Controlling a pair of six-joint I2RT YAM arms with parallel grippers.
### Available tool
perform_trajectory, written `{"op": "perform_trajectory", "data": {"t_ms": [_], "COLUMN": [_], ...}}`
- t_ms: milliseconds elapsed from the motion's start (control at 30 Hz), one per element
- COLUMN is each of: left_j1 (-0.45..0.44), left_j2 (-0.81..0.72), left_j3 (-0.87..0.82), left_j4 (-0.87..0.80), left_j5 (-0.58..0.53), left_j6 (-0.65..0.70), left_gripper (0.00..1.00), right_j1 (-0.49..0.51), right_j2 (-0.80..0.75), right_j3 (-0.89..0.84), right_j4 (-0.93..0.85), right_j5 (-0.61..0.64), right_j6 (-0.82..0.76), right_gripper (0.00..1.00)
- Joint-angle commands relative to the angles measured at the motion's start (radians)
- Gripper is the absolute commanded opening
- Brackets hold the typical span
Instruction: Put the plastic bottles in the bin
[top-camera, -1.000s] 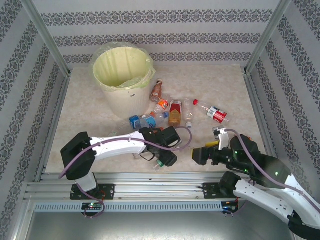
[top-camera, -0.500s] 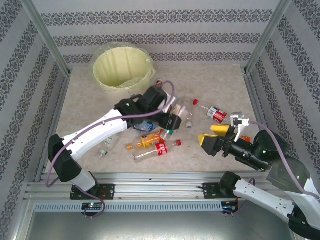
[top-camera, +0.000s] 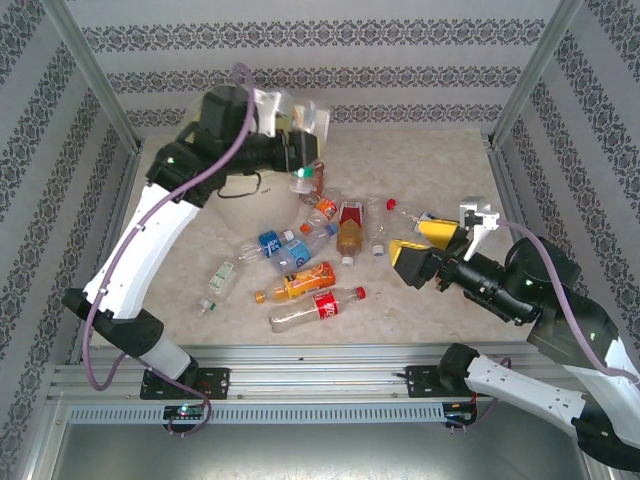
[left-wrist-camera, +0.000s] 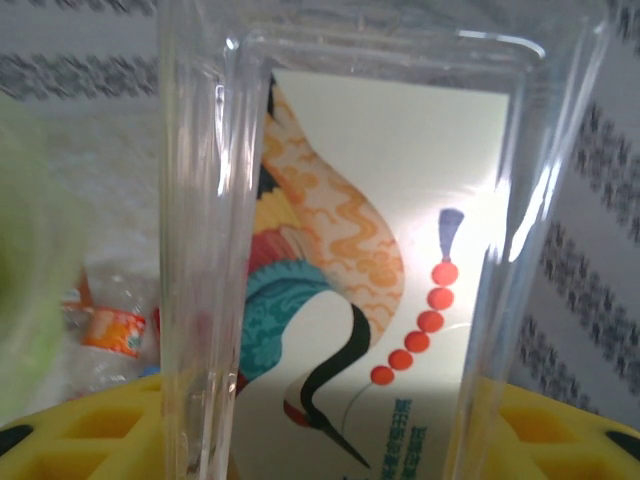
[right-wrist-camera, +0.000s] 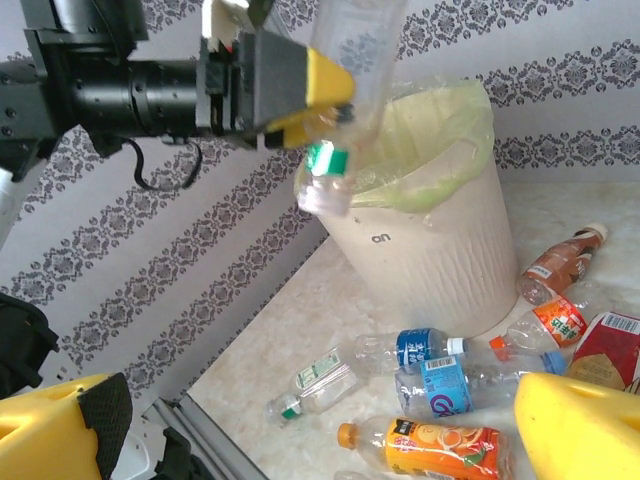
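Top view: the left pincer (top-camera: 297, 135) clamps one clear bottle (top-camera: 302, 165), green cap (top-camera: 305, 182) down, at the bin (top-camera: 235, 207). The right pincer (top-camera: 421, 245) is released and holds nothing. At least ten bottles (top-camera: 320, 305) lie on the counter (top-camera: 450, 170).

Left wrist view: the clamped bottle carries one crane-printed label (left-wrist-camera: 380, 250) and sits between two yellow fingers (left-wrist-camera: 80, 435).

Right wrist view: seven bottles lie beside the bin.

Back wall (top-camera: 400, 60) and side walls (top-camera: 590, 150) papered white with grey damask bands, pale marbled tabletop (top-camera: 430, 170), slanted aluminium corner posts (top-camera: 92, 75), slotted aluminium rail (top-camera: 320, 385) along near edge, even bright light.
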Motion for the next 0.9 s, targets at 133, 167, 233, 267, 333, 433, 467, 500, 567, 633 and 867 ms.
{"op": "perform_trajectory", "data": {"t_ms": [133,167,233,267,333,433,467,500,567,633,867], "left_j1": [0.175,0.196,0.232,0.249,0.272,0.288,0.293,0.297,0.301,0.302,0.302], "left_j2": [0.082,0.099,0.127,0.14,0.166,0.216,0.236,0.253,0.29,0.326,0.393], "left_j3": [0.155,0.176,0.208,0.219,0.236,0.276,0.289,0.298,0.316,0.344,0.354], "left_j4": [-0.042,-0.05,-0.065,-0.067,-0.072,-0.106,-0.12,-0.131,-0.151,-0.182,-0.238], "left_j5": [-0.035,-0.042,-0.065,-0.071,-0.097,-0.155,-0.161,-0.161,-0.153,-0.15,-0.162], "left_j6": [-0.074,-0.074,-0.078,-0.084,-0.078,-0.048,-0.04,-0.034,-0.005,0.028,0.09], "left_gripper": [0.53,0.53,0.53,0.53,0.53,0.53,0.53,0.53,0.54,0.54,0.54], "right_j1": [-0.011,-0.011,-0.011,-0.01,-0.011,-0.011,-0.012,-0.011,-0.011,-0.012,-0.011], "right_j2": [0.013,0.011,0.008,0.005,-0.001,-0.011,-0.012,-0.014,-0.023,-0.029,-0.044], "right_j3": [0.002,-0.002,-0.012,-0.017,-0.026,-0.038,-0.041,-0.042,-0.047,-0.051,-0.066], "right_j4": [0.019,0.018,0.015,0.012,0.006,-0.01,-0.02,-0.028,-0.041,-0.053,-0.077], "right_j5": [0.037,0.038,0.041,0.042,0.046,0.057,0.06,0.062,0.062,0.066,0.082], "right_j6": [-0.01,-0.006,0.002,0.004,0.008,0.017,0.02,0.021,0.027,0.031,0.041], "right_gripper": [0.98,0.98,0.98,0.98,0.98,0.98,0.98,0.98,0.98,0.98,0.98]}}
